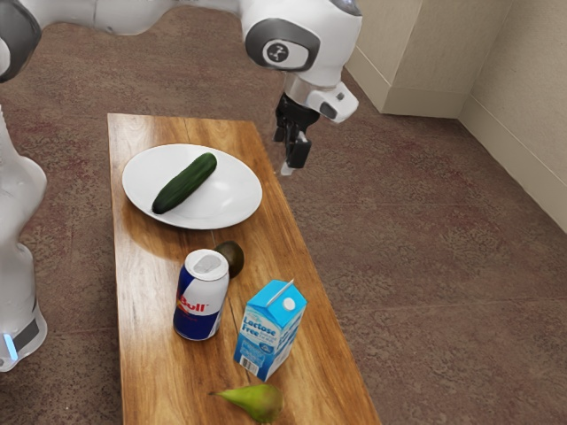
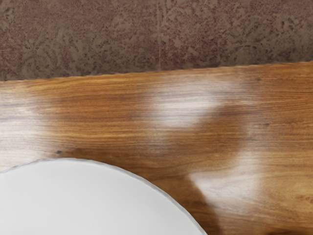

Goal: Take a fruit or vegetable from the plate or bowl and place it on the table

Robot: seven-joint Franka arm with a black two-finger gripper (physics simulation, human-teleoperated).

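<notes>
Likely approach step; your gripper (image 1: 291, 159) hangs above plate (image 1: 237, 197) level; opening and any hold, cannot tell; next you centre it over the cucumber (image 1: 185, 183)

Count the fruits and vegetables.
3: the cucumber on the plate, the pear by the carton, and a dark round one, likely avocado, partly behind the can.

From my remote seat I see a plain indoor room — home or office, I can't tell which. Mottled reddish-brown flooring (image 1: 425, 266) meets beige walls (image 1: 532, 71) with a matching skirting board (image 1: 425, 102) along their foot, and a wooden table (image 1: 151, 292) stands there — glossy, its grain showing.
</notes>
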